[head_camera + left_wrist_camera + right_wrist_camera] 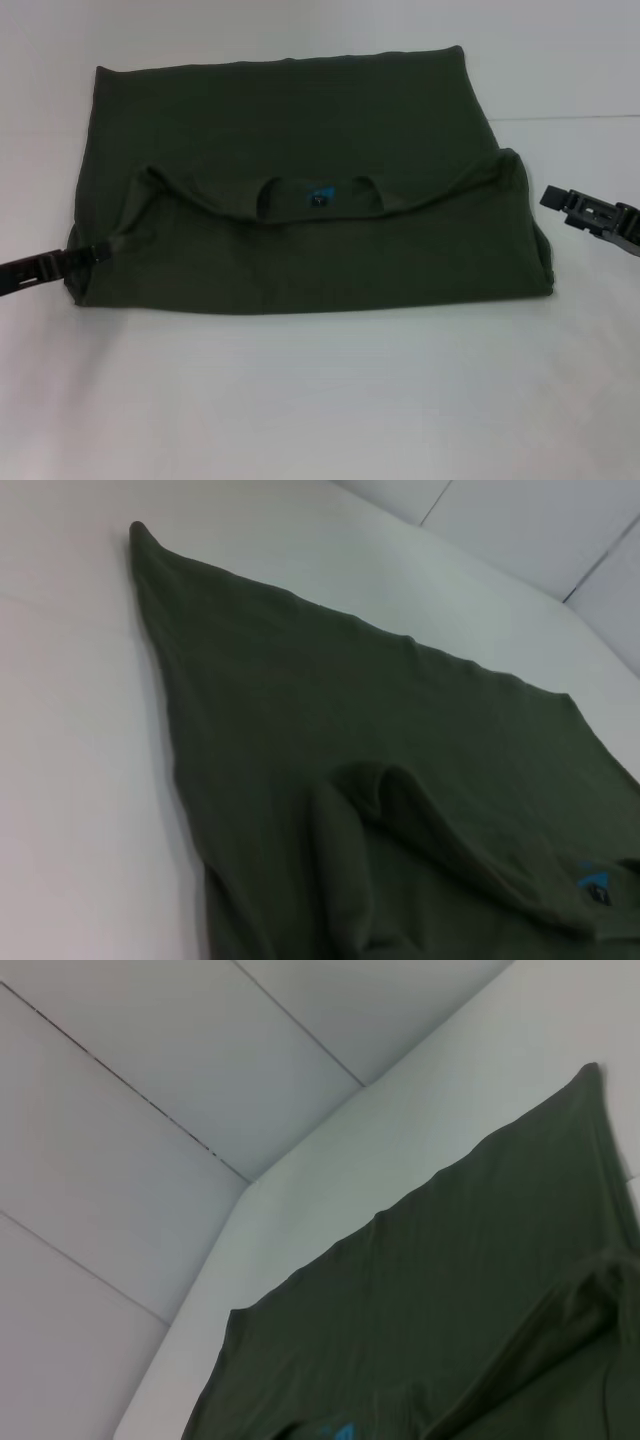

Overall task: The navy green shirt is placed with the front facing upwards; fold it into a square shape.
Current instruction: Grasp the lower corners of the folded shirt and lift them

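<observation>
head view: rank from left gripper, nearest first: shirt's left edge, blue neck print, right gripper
1. The navy green shirt's left edge, right at the left gripper.
2. Blue neck print, mid-shirt.
3. Right gripper, off the shirt's right side.

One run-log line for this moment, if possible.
shirt: partly folded, collar up | left tool: at shirt's left edge | right tool: off shirt

White table surface [320,400], pale panelled wall [150,1110] with thin dark seams behind it, soft even light.
</observation>
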Robot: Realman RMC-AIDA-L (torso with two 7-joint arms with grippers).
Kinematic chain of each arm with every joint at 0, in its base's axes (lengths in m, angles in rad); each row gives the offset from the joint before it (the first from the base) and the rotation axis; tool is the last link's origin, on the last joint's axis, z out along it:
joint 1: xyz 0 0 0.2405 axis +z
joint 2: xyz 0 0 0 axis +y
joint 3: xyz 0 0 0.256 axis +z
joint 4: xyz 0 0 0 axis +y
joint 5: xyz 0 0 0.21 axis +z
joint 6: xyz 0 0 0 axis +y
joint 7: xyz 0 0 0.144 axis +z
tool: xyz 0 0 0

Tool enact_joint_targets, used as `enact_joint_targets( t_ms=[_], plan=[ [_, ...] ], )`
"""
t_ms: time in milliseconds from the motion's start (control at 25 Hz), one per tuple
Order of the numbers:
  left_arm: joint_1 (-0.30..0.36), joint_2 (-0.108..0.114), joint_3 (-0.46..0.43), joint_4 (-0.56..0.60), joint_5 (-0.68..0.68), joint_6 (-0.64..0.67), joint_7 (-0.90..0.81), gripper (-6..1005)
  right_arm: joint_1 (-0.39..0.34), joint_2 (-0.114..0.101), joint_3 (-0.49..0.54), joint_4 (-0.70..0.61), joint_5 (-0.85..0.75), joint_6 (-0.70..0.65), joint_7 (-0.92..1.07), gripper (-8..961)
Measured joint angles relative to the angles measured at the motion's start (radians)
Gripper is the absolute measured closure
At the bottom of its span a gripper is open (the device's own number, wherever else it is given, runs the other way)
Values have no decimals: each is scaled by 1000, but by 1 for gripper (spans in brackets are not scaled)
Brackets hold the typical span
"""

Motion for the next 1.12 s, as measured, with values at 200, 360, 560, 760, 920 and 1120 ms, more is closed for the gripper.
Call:
enact_joint_targets(
  t_ms=[200, 360, 560, 760, 920, 1120],
  plan=[
    [-4, -5, 19, -10, 3, -9, 16, 310, 1, 1, -2, 0, 0, 0, 0, 52],
    [-5, -10, 22, -24, 3, -23, 41, 316, 4, 1, -3, 0, 0, 0, -1, 52],
    [-4, -15, 53, -34, 8, -58, 55, 322, 7, 3, -8, 0, 0, 2, -2, 52],
    [-2, -17, 65, -34, 15, -56, 51, 329, 8, 3, -12, 0, -1, 8, -2, 53],
    [0, -17, 70, -32, 19, -38, 48, 335, 9, 3, -13, 0, -1, 9, -3, 53],
    [-7, -15, 71, -29, 60, -11, 48, 342, 9, 3, -12, 0, -1, 14, -3, 54]
  ],
)
